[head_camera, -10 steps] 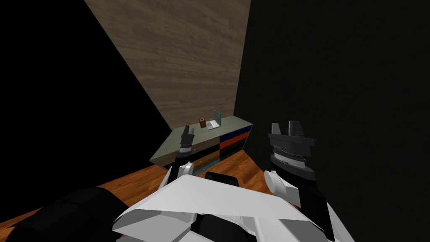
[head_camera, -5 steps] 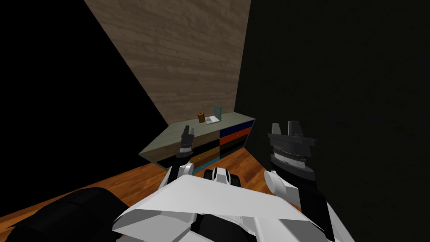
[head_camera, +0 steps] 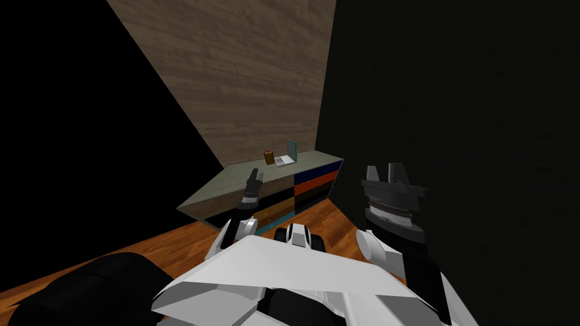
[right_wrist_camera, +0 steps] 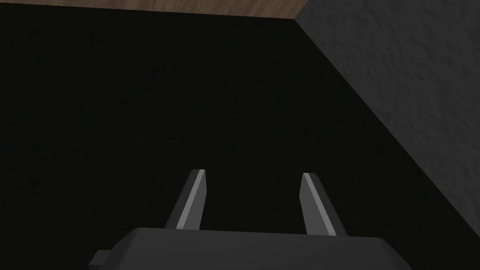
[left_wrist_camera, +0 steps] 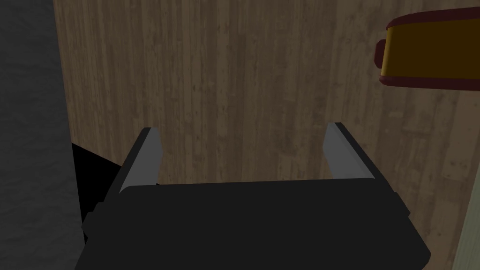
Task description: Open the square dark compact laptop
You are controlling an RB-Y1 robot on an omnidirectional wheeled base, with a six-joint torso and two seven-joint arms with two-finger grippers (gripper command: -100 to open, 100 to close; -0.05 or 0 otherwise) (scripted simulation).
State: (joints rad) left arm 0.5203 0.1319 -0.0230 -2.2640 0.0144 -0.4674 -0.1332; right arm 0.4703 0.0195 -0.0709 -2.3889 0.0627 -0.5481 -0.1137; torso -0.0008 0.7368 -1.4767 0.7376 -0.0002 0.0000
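A small laptop (head_camera: 287, 158) stands on the far end of a long low cabinet (head_camera: 226, 184), its lid raised upright with a teal face and a pale base lying flat. My left gripper (head_camera: 254, 176) hovers over the cabinet's middle, well short of the laptop. In the left wrist view this gripper (left_wrist_camera: 242, 126) is open with nothing between the fingers, facing a wooden wall. My right gripper (head_camera: 388, 168) is held up at the right beside a dark wall; in its wrist view it (right_wrist_camera: 253, 172) is open and holds nothing.
A small brown canister (head_camera: 269, 157) stands just left of the laptop. The cabinet front has blue, orange, brown and black drawers (head_camera: 310, 182). A yellow, dark-red-rimmed object (left_wrist_camera: 431, 49) shows near the left hand. Wooden floor (head_camera: 170, 249) lies before the cabinet; a black area lies left.
The whole head view has shifted: I have moved, and the cabinet now stretches further left. My left gripper has tilted a little to the right over the cabinet top. The right arm has not moved.
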